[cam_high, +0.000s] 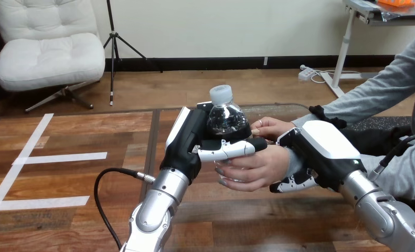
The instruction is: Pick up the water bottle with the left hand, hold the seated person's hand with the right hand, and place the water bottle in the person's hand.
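Observation:
A clear water bottle (226,116) with a white cap stands upright above the table's middle. My left hand (189,139) is shut on it, thumb lying across its front. The person's hand (257,165) comes in from the right and wraps round the bottle's lower part, just under my thumb. My right hand (328,147) grips that hand's wrist, with fingers curled over its far side and the thumb beneath. A second hand of the person (273,127) rests behind, close to the bottle's right side.
The wooden table (79,178) has white tape strips (58,157) on its left part. A black cable (103,191) loops beside my left forearm. The person's grey-sleeved arm (373,94) reaches in from the right edge.

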Controlling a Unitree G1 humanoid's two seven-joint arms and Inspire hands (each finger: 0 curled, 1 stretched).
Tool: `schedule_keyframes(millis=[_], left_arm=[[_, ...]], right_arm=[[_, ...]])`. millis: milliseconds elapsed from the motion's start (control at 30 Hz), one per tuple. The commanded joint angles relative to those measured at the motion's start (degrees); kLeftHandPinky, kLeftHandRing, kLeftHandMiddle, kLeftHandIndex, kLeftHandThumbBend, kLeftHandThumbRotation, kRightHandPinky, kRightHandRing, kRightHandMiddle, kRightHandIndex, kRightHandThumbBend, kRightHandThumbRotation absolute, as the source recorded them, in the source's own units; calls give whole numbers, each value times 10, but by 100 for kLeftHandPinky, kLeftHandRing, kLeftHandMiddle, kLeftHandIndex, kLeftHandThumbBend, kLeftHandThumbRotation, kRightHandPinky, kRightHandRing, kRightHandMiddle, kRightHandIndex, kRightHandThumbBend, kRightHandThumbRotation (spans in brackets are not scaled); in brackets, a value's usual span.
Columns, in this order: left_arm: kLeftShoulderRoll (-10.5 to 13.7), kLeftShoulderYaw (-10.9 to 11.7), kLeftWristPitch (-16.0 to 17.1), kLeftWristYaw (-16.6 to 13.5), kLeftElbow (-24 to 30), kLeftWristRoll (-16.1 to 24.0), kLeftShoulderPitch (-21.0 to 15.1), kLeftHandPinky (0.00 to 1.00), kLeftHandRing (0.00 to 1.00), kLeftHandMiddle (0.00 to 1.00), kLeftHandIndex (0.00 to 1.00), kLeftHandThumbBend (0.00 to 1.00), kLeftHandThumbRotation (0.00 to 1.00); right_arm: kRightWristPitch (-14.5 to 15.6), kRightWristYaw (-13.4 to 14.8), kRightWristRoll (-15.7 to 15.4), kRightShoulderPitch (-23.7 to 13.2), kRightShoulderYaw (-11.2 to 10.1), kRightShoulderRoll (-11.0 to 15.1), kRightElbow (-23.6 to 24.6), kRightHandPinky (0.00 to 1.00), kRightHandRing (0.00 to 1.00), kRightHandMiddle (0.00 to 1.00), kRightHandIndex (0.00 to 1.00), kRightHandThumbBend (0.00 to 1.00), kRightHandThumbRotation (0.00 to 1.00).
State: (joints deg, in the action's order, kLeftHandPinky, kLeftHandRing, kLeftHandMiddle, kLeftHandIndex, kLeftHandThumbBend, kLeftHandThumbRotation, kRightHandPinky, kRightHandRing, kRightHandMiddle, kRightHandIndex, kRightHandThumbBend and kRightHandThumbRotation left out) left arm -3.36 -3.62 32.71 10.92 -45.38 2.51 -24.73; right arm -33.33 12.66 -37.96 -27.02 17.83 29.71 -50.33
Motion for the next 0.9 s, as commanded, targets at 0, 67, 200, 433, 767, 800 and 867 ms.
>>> schedule_keyframes(millis=[0, 67, 200, 433, 767, 800, 867], left_arm=[[-22, -9, 5, 13, 21, -12, -36, 24, 29, 34, 34, 75, 0], [-23, -8, 4, 14, 21, -14, -36, 24, 29, 34, 34, 75, 0], [-22, -7, 8, 17, 17, -16, -37, 24, 29, 33, 34, 74, 0], [-21, -8, 11, 16, 15, -16, -38, 24, 29, 33, 34, 73, 0], [-22, -6, 6, 9, 16, -16, -36, 24, 29, 34, 35, 72, 0], [-22, -6, 5, 8, 16, -16, -36, 24, 30, 34, 35, 73, 0], [-22, -5, 5, 6, 16, -15, -35, 24, 30, 34, 35, 73, 0]], right_arm=[[3, 8, 22, -40, -23, 8, 39, 14, 19, 25, 26, 75, 0], [5, 7, 21, -40, -22, 9, 41, 15, 19, 25, 26, 75, 0], [5, 8, 19, -40, -21, 10, 42, 15, 19, 25, 27, 75, 0], [4, 7, 20, -40, -22, 11, 43, 15, 19, 26, 27, 75, 0], [2, 14, 16, -40, -21, 13, 42, 16, 20, 26, 27, 76, 0], [1, 16, 15, -40, -20, 13, 41, 16, 20, 26, 27, 76, 0], [0, 17, 14, -41, -20, 13, 41, 16, 20, 26, 27, 76, 0]])
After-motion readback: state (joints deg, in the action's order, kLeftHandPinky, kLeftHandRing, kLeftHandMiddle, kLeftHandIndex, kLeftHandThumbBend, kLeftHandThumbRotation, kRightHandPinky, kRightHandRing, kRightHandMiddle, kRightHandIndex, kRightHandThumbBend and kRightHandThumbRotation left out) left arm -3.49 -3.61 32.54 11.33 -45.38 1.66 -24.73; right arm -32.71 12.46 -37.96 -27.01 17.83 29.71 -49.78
